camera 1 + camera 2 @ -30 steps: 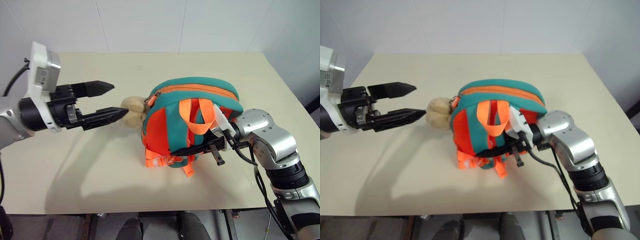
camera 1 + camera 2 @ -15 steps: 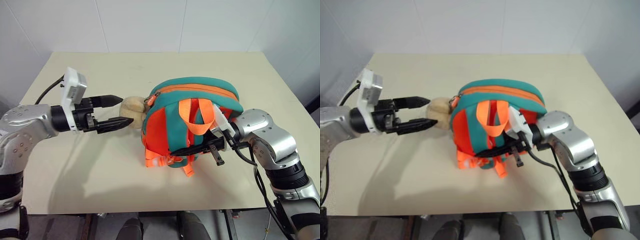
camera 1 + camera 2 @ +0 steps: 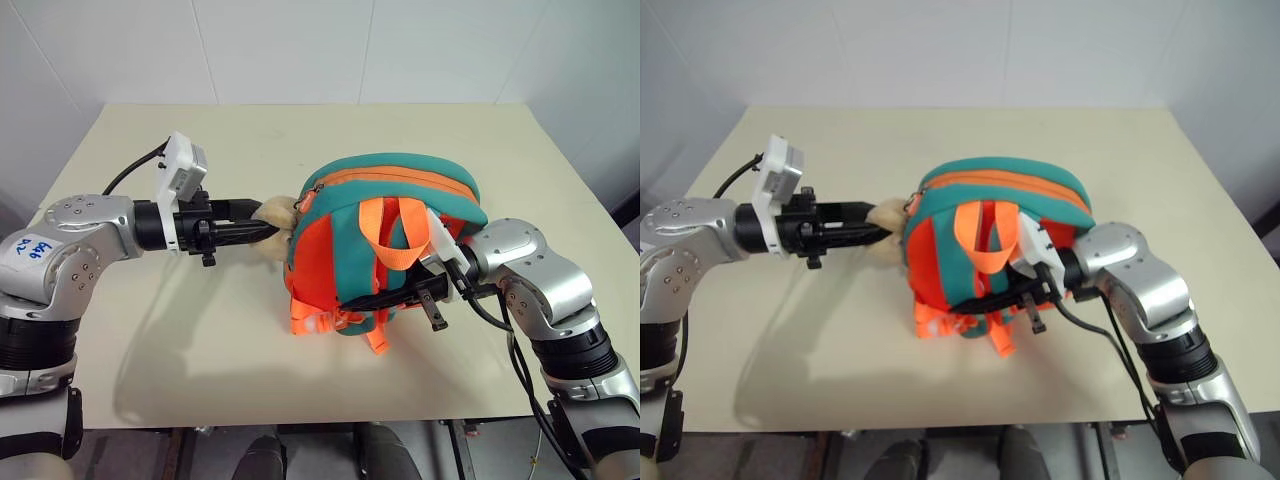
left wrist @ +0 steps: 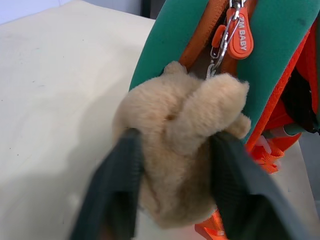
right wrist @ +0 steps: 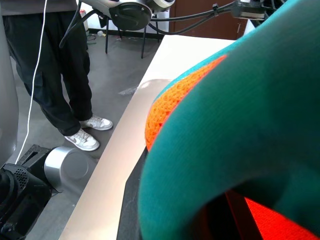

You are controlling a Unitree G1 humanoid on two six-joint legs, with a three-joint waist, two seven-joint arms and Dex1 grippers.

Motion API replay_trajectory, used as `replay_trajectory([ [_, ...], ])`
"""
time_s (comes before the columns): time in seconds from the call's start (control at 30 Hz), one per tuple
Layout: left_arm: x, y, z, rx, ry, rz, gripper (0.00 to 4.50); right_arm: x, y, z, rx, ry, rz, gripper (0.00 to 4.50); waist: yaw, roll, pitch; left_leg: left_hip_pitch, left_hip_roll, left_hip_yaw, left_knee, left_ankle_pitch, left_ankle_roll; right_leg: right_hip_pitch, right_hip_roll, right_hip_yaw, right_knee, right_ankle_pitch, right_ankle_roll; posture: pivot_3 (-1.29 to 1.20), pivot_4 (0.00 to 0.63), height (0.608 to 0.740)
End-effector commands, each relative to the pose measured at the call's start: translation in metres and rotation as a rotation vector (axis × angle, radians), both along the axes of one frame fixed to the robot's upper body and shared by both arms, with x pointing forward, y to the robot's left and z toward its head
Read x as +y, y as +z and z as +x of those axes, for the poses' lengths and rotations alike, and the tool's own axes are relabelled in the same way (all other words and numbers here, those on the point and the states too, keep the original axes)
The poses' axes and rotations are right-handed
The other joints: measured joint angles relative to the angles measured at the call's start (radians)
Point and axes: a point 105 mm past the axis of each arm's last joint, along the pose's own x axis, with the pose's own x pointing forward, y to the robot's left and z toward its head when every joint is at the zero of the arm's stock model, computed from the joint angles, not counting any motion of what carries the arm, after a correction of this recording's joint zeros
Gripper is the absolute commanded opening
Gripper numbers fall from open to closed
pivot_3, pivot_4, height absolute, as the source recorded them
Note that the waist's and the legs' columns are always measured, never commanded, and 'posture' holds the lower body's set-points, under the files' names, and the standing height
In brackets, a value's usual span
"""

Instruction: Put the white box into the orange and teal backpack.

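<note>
A cream table [image 3: 180,340] stands against white walls, and the orange and teal backpack [image 3: 390,200] sits upright near its middle. In the right wrist view a person's legs in dark trousers and white shoes [image 5: 82,140] stand on a grey floor beside the table edge.

The zipper of the backpack, with its orange trim, looks closed along the top, so I cannot see what is inside. A fuzzy beige plush charm [image 4: 180,145] hangs from the zipper pull by a small chain, on the backpack's left side. The white box cannot be found in these views; it may be inside the backpack, but I cannot tell.

The left arm reaches across the table, almost level, toward the backpack. The left gripper [image 3: 262,232] has its two black fingers [image 4: 120,180] pressed on both sides of the plush charm, gripping it. The right arm is bent inward, and the right gripper [image 3: 405,293] is closed at the lower front of the backpack, among the orange straps; probably it pinches the fabric there, but the straps hide the contact.
</note>
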Motion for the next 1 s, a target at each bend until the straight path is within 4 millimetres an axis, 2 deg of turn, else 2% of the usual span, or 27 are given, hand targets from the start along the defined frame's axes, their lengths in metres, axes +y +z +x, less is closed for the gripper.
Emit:
replay_trajectory([
  [0.03,-0.005,0.016,-0.011,-0.049,-0.052,0.018,0.82,0.002,0.005,-0.003,-0.036,0.007,0.008,0.5,0.0,0.0,0.0,0.0,0.0,0.0,0.0,0.0,0.0,0.0,0.0,0.0,0.0,0.0,0.0,0.0,0.15,0.74],
  [0.1,-0.003,0.025,-0.015,-0.064,-0.063,0.021,0.54,0.002,0.005,-0.003,-0.035,0.007,0.008,0.5,0.0,0.0,0.0,0.0,0.0,0.0,0.0,0.0,0.0,0.0,0.0,0.0,0.0,0.0,0.0,0.0,0.15,0.74],
  [0.3,0.009,0.05,-0.018,-0.12,-0.056,0.06,0.53,0.002,0.004,-0.001,-0.03,0.001,0.01,0.5,-0.002,0.0,0.0,0.0,0.0,0.0,0.0,0.0,0.0,0.0,0.0,0.0,-0.001,0.0,0.0,0.0,0.15,0.74],
  [0.43,0.018,0.055,-0.018,-0.131,-0.059,0.13,0.53,0.003,0.002,0.001,-0.024,-0.005,0.013,0.5,-0.001,0.0,0.0,0.0,0.0,0.0,0.0,0.0,0.0,0.0,0.0,0.0,0.0,0.0,0.0,0.0,0.15,0.74],
  [0.73,0.041,0.046,-0.015,-0.069,-0.087,0.297,0.53,0.002,0.0,0.0,-0.021,-0.006,0.013,0.5,-0.003,0.0,0.0,0.0,0.001,0.0,0.0,0.0,0.001,0.0,0.002,0.0,0.0,0.0,0.0,0.0,0.15,0.74],
  [1.0,0.058,0.022,-0.002,0.006,-0.088,0.448,0.53,0.003,-0.001,-0.002,-0.024,-0.006,0.015,0.5,-0.003,0.0,0.0,0.0,0.001,0.0,0.0,-0.001,0.002,0.0,0.002,0.0,0.0,0.0,0.0,0.0,0.15,0.74],
])
